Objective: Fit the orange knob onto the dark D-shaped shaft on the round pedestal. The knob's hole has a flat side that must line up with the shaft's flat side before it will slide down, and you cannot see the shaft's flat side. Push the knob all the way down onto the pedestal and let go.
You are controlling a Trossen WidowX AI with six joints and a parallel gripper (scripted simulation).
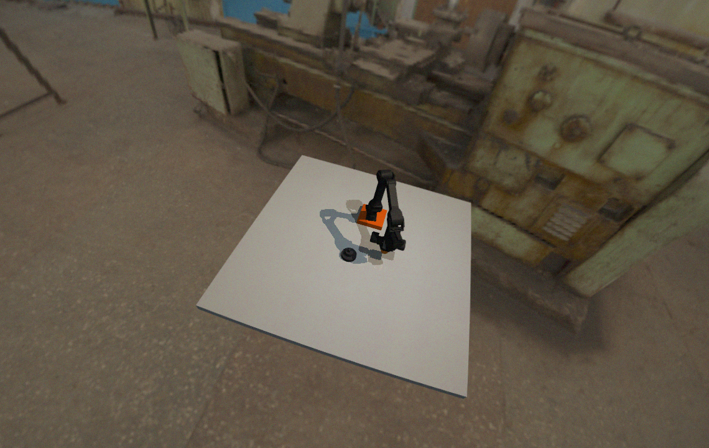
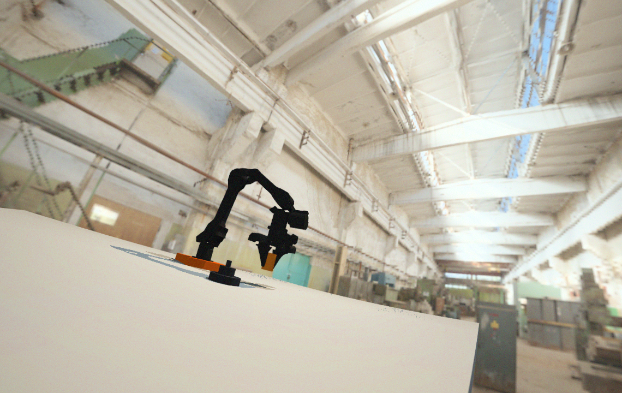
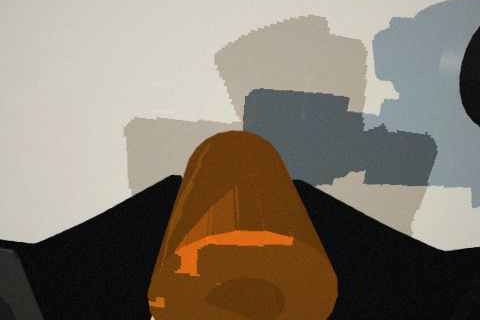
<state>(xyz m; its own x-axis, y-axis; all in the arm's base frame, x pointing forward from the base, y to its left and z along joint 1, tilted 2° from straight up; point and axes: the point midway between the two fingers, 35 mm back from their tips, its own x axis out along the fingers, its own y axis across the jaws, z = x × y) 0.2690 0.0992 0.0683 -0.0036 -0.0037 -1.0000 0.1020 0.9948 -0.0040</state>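
From the top view, the hand (image 1: 385, 249) sits low over the white surface (image 1: 312, 312), closed on the orange knob (image 1: 384, 251), of which only a sliver shows beneath the black fingers; the round pedestal (image 1: 349, 255) lies just off to one side of the hand, near but apart, and every edge of the surface is well away, so there is ample room to travel in any direction. In the exterior view the knob (image 2: 269, 261) hangs between the fingertips, apparently just clear of the surface, while the pedestal (image 2: 224, 277) with its dark D-shaped shaft (image 2: 227, 266) stands a short way off, toward the arm's orange base plate (image 2: 198, 261). The wrist view shows the knob (image 3: 243, 247) gripped on both flanks by the black fingers, its D-shaped hole visible in the near end. The grasp looks done; the next move, as I judge it, calls for lifting, carrying the knob above the shaft, and turning it until the flats agree before pressing down. The base plate behind the pedestal is the only obstacle nearby.
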